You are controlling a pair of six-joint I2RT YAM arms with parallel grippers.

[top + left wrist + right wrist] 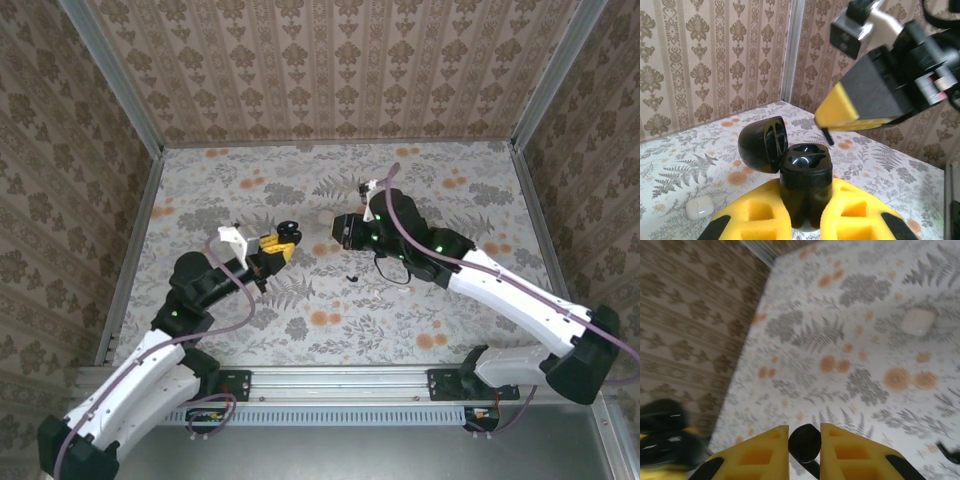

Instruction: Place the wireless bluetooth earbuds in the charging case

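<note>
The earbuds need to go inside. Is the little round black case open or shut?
Open. The small round black plastic case has its lid flipped back on the hinge, so the hollow inside shows.

Soft, even, fairly bright light falls on the patterned counter [330, 340], leaving only faint shadows beneath the arms. Small white glints sit on the glossy black charging case [805, 185]. The right wrist view is blurred in the background, but the close black earbud [805, 442] is fairly sharp.
</note>
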